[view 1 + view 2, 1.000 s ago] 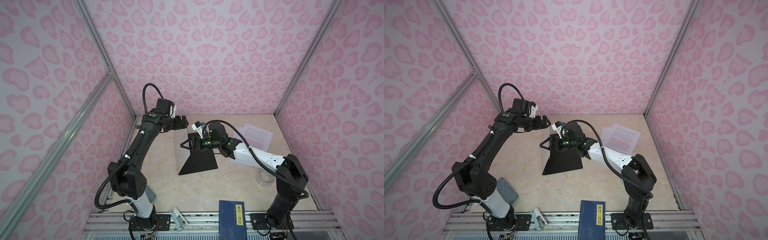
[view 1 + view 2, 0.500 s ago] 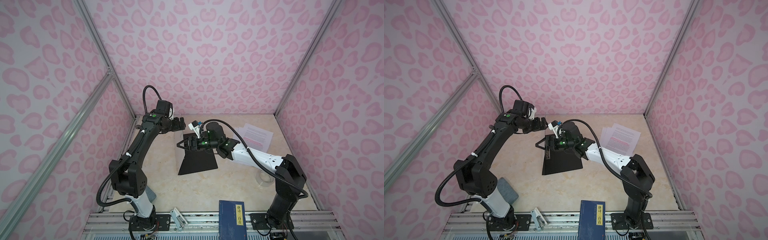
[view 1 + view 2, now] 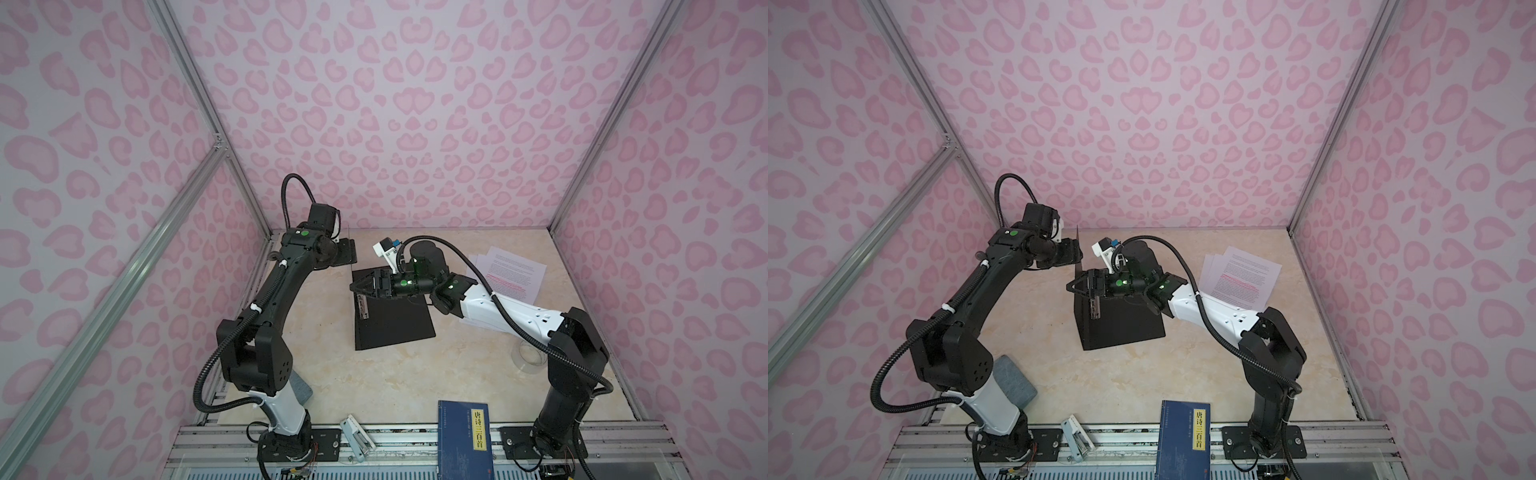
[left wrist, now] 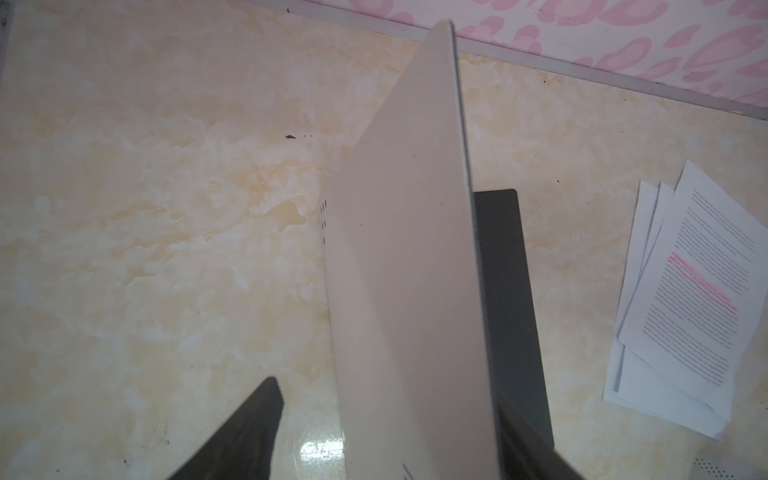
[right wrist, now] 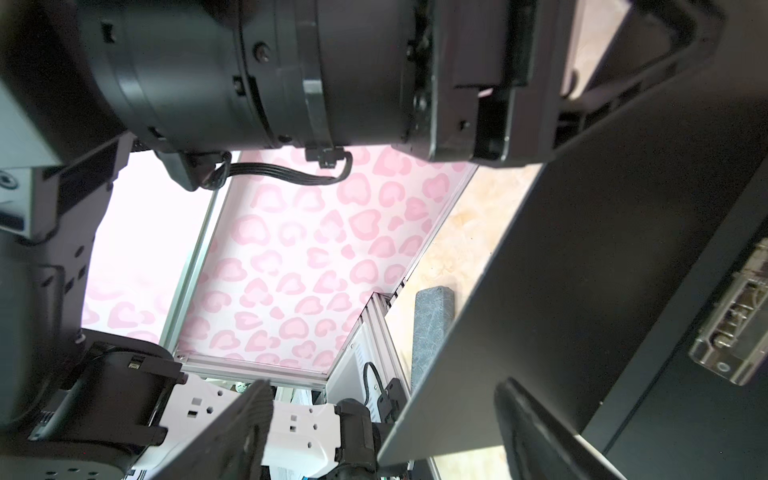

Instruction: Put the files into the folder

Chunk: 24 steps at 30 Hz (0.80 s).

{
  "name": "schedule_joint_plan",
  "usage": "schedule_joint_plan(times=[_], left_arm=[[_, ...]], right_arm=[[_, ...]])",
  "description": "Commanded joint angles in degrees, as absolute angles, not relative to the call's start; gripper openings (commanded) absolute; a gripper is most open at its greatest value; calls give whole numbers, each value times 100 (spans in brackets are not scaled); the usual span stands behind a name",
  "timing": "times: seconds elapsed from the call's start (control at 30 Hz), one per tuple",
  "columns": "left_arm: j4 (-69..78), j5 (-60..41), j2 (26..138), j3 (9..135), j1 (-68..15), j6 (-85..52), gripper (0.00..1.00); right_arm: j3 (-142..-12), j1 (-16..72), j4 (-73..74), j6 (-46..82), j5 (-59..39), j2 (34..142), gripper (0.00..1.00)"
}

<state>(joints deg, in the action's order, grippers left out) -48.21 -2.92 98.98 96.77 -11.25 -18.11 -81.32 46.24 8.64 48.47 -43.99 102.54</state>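
The folder [image 3: 395,324] lies open mid-table in both top views, black inside [image 3: 1121,328] up, with its metal clip [image 3: 363,305] by the spine. Its white-grey cover [image 4: 407,249] stands upright. My left gripper [image 3: 348,252] straddles the cover's upper edge. Its jaws are apart, with a gap showing between one finger [image 4: 249,428] and the cover. My right gripper [image 3: 356,286] is open above the clip, against the cover's black inner face [image 5: 561,270]. The files [image 3: 511,274], white sheets with pink highlighted lines, lie fanned at the back right [image 4: 698,291].
A dark blue book [image 3: 463,436] sits at the front edge, with a small white metal tool [image 3: 355,436] beside it. A grey block [image 3: 1015,378] lies by the left arm's base. A clear round item [image 3: 530,357] rests near the right arm's base. Pink patterned walls enclose the table.
The right gripper moved slightly left and up, and the standing cover tipped further open. The left gripper drew back to the cover's edge and its jaws narrowed around it.
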Motion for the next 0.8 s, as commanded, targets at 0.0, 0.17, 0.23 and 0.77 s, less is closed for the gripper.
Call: schedule_joint_plan(times=[0.0,0.17,0.23,0.77], left_arm=[[-4933,-85,9811,9677,-1043,-1725,65],[-5068,69,9874,9714,-859,-1612,39],[-5212,146,9958,9788,-797,-1526,29],[-5297,-148,9914,9577,-284,-890,3]], right_arm=[[-8158,4635,976,4825,-4499,10284,86],[-8049,4630,917,4751,-4459,10198,86],[-7977,4618,797,4671,-4403,10148,86],[-7520,4133,-1952,3214,-2376,9613,79]])
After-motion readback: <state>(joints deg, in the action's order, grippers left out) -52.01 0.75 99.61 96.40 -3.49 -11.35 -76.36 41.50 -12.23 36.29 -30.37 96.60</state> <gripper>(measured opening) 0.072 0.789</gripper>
